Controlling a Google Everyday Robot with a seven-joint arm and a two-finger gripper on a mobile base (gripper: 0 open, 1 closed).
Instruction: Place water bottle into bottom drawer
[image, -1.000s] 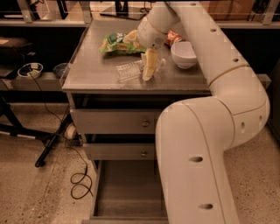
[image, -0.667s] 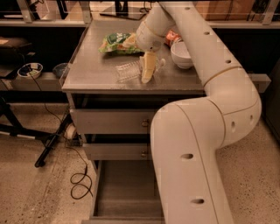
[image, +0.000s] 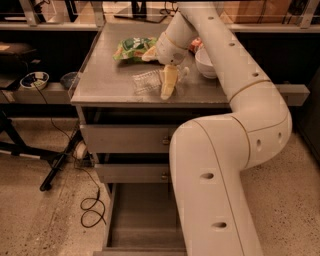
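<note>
Our hand (image: 169, 84) hangs low over the counter (image: 107, 85), right over the bottle (image: 147, 81), which lies on its side there. The hand is wide open and grips nothing. The bottom drawer (image: 142, 222) stands pulled out below. A green bag (image: 132, 48) and a bowl (image: 205, 62) sit nearby.

No text is readable, even on the green bag (image: 132, 48) beside the gripper (image: 172, 82) over the countertop (image: 107, 82).
</note>
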